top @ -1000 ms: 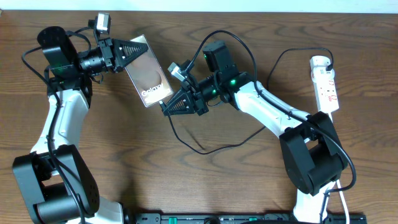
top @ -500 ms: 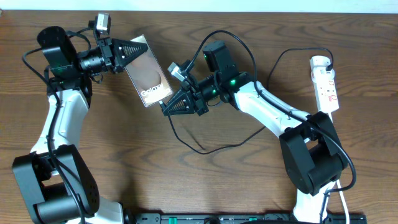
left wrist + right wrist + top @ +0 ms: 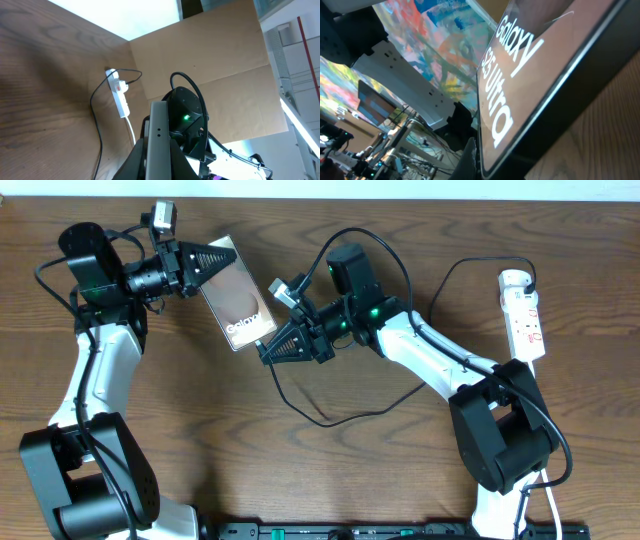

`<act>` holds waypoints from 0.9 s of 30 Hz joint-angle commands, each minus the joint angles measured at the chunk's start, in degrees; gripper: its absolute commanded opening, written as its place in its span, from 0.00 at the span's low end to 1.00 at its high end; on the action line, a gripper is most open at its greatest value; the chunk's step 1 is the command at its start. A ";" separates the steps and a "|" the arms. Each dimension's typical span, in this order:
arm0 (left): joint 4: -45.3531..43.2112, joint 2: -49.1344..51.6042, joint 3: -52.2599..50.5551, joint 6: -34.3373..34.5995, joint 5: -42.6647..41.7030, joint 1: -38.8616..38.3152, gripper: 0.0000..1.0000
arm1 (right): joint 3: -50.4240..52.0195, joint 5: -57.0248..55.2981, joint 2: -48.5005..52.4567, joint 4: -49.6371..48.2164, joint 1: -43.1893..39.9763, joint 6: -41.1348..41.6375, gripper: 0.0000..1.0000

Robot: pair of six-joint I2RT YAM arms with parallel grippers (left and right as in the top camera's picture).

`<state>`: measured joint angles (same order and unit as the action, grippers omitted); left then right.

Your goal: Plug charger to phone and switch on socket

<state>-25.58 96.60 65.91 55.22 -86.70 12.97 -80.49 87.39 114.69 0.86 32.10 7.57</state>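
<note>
The phone point(image 3: 241, 298), a dark-brown slab with white "Galaxy" lettering, is held tilted above the table by its top end. My left gripper point(image 3: 233, 252) is shut on it. In the left wrist view the phone's thin edge point(image 3: 159, 125) stands between my fingers. My right gripper point(image 3: 264, 352) is at the phone's bottom edge, shut on the end of the charger cable point(image 3: 318, 418). The plug tip itself just shows. The right wrist view shows the phone's lettered face point(image 3: 520, 75) very close, beside one dark finger point(image 3: 470, 159). The socket strip point(image 3: 527, 320) lies at the far right.
The thin charger cable loops over the wooden table point(image 3: 250, 450) and runs up to the white adapter point(image 3: 514, 280) on the strip. The strip also shows in the left wrist view point(image 3: 120, 97). The right arm point(image 3: 430, 355) stretches across the middle. A cardboard wall point(image 3: 225, 65) stands behind.
My right gripper has stayed at the phone's bottom edge. The left gripper and the phone have held still.
</note>
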 commanded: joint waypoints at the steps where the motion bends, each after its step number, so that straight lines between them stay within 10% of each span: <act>1: -0.31 -0.81 0.57 -2.60 -2.67 -0.20 0.07 | -0.07 0.17 -0.02 -0.79 -0.20 2.60 0.01; 27: -0.28 -0.81 0.57 -9.18 -3.32 -2.91 0.07 | -0.07 -4.96 -0.02 -10.80 -0.20 12.17 0.01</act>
<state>-25.85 96.60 66.06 47.97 -86.39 12.71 -79.15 85.49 114.91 -7.57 32.10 19.94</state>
